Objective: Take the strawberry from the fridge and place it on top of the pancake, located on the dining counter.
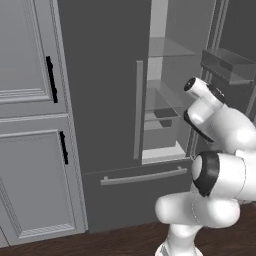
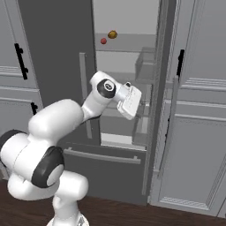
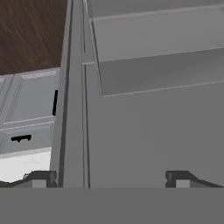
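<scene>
reaching into the open fridge [image 2: 53,53] mid-frame, gripper [image 3: 109,179] fingers spread wide and empty; strawberry [image 2: 103,41] resting on an upper shelf, top centre, beside a brownish fruit [image 2: 112,34]. likely light, soft, bruisable: best pinched gently across its sides.

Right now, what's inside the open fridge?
On an upper shelf of the fridge sit the strawberry and a yellowish-brown round item beside it. Lower down are glass shelves and a dark bin. The arm hides part of the lower shelves.
</scene>
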